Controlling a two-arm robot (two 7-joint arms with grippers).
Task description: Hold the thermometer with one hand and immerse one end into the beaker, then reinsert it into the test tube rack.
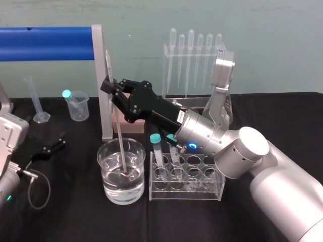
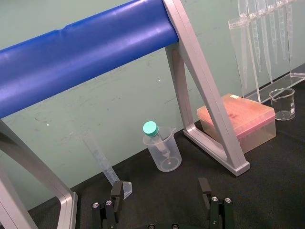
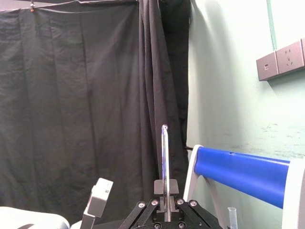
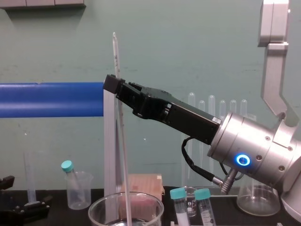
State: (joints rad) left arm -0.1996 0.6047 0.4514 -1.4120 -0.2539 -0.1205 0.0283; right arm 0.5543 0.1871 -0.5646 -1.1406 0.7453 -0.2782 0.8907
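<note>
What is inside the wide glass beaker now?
The beaker holds clear liquid and the lower end of the thermometer, held above by the right gripper. Whether its tip touches bottom is unclear.

Even, bright room light — soft shadows, glints on the beaker (rim mostly)

A blue bar lies on a grey frame at the back of the black cloth. Under it stand a thin measuring cylinder and a small plastic cup with a green-capped tube inside. Further right, a row of pipettes hangs in a clear stand, and a pink box sits behind the frame.
</note>
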